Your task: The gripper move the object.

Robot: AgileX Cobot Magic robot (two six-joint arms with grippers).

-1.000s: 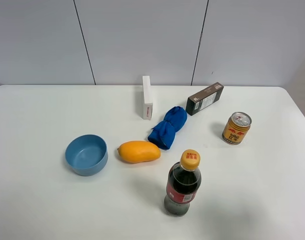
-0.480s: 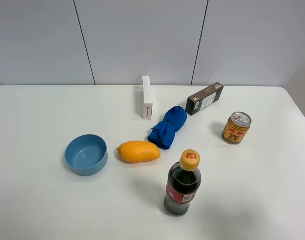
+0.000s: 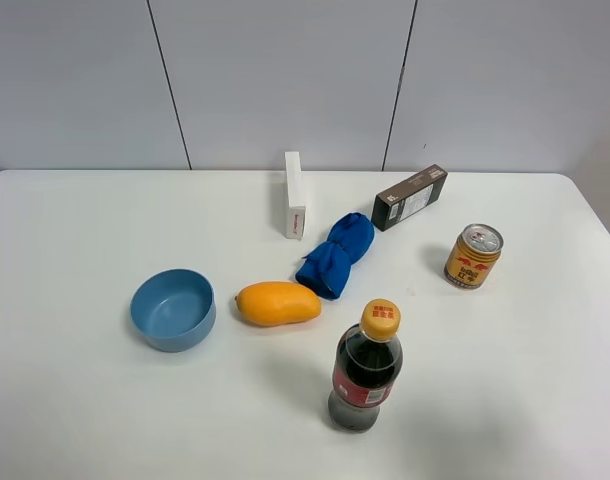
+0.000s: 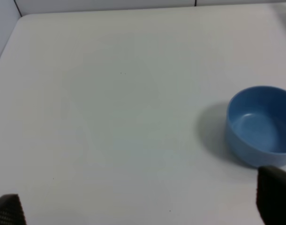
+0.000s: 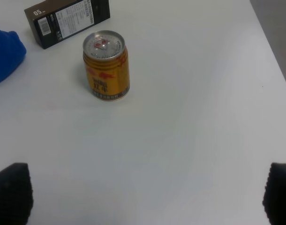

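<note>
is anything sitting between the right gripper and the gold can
Nothing visible is. In the right wrist view the gold can stands upright on bare white table, with open surface from it back to the right gripper. The black box and blue cloth lie beyond or to its side.

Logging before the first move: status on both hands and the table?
Left hand open, empty, near blue bowl. Right hand open, empty, near gold can. No object picked out yet. Nothing blocking either.
</note>
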